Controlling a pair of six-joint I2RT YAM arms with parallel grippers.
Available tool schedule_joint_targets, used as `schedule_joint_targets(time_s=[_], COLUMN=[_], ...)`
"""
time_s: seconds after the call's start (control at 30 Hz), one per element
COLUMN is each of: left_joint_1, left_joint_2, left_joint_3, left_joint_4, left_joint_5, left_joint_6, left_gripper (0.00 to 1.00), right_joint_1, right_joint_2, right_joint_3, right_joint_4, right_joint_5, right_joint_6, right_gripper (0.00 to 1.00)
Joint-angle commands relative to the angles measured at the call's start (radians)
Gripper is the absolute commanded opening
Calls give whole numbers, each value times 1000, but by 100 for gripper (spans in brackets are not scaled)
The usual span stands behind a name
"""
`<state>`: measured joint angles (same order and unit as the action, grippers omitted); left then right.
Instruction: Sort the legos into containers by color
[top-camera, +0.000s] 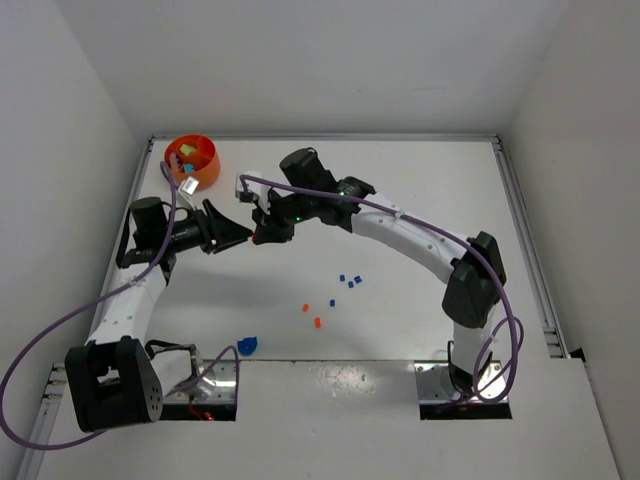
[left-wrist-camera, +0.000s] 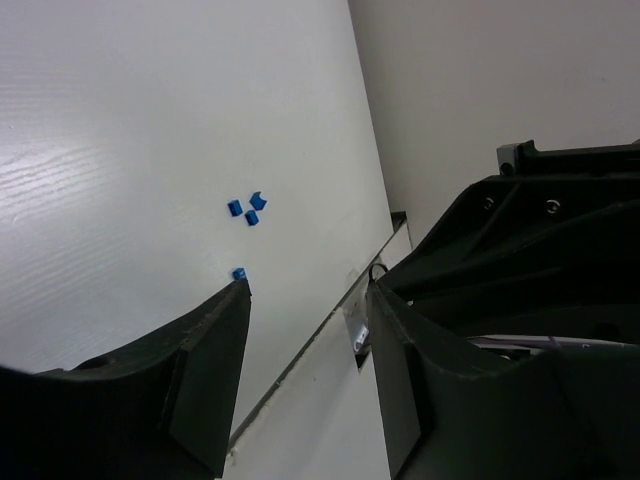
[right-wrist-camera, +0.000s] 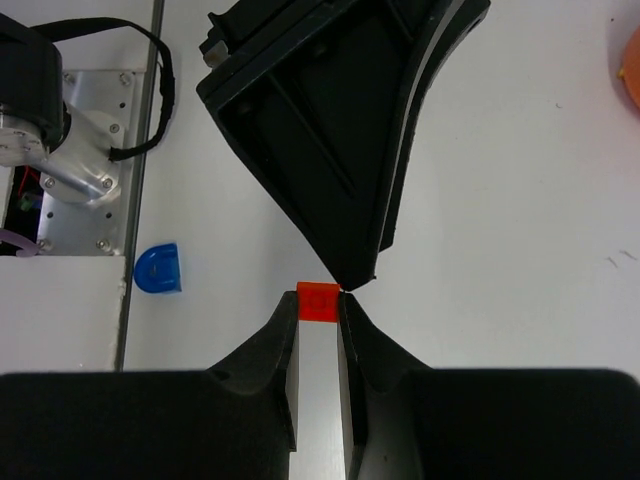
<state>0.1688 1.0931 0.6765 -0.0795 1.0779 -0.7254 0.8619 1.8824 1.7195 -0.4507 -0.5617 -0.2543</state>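
The right gripper, closed down on a small orange brick, holds it above the table right at the tip of the left gripper, whose half-open, empty jaws face it, with the orange bowl nearer the left arm

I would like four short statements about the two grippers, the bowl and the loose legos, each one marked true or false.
1. The right gripper grips an orange brick. True.
2. The left gripper is shut. False: its jaws stand open, with nothing between them.
3. The orange bowl stands in the far left corner of the table. True.
4. The blue rounded piece lies inside the bowl. False: it lies on the table.
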Motion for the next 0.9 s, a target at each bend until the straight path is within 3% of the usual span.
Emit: schedule_joint_targets(time_s=[0.0,0.37,0.63,0.87], left_joint_1=[-9,-9,-9,-9], left_joint_2=[-19,-82,-62,-53], left_joint_3=[34,-5,-5,-5], left_joint_4=[49,67,78,89], left_joint_5=[28,31,56,65], left_joint_6=[-23,-32,-43,-63], left_gripper=[56,56,45,43], right_joint_1=[14,14,14,23], right_joint_2=[6,-16,3,12], right_joint_3=[37,3,58,68], right_joint_4=[20,20,11,10], right_joint_5=[-17,26,17,-1], right_joint_6=[-3,-13,-13,-13], right_gripper=[3,3,3,3])
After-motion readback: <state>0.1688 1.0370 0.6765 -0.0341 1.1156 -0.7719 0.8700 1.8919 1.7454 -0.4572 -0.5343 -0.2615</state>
